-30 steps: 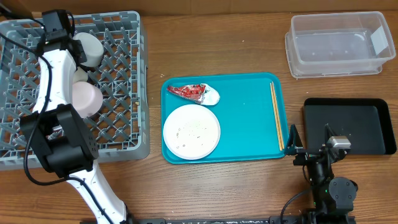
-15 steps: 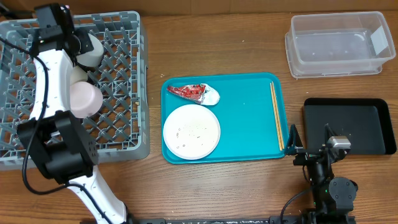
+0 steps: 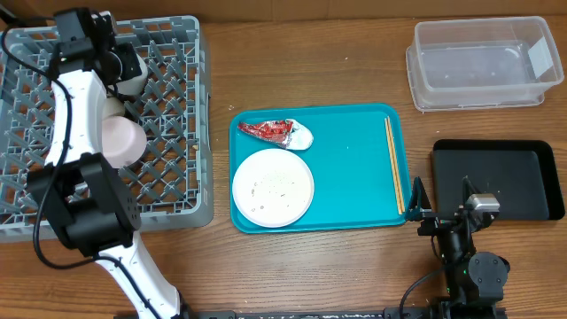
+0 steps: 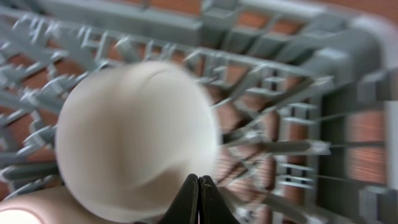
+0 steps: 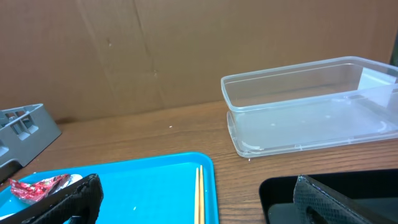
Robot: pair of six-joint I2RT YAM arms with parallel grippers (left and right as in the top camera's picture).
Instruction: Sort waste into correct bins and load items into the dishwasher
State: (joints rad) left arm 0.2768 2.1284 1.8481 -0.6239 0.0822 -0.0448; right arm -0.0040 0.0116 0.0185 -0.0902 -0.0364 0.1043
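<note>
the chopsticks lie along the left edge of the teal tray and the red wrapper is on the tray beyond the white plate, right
Not quite. The overhead view shows the chopsticks along the right edge of the teal tray, not the left. The red wrapper is on the tray beyond the white plate, as you say.

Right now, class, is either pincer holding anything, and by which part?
Nothing appears held. The left pincer is shut on itself beside the white cup; the right pincer hangs open, empty.

Wood table (image 3: 310,53) carries grey rack (image 3: 174,152) L, teal tray (image 3: 354,168) ctr, clear tub (image 3: 478,64) & black tray (image 3: 523,182) R.
</note>
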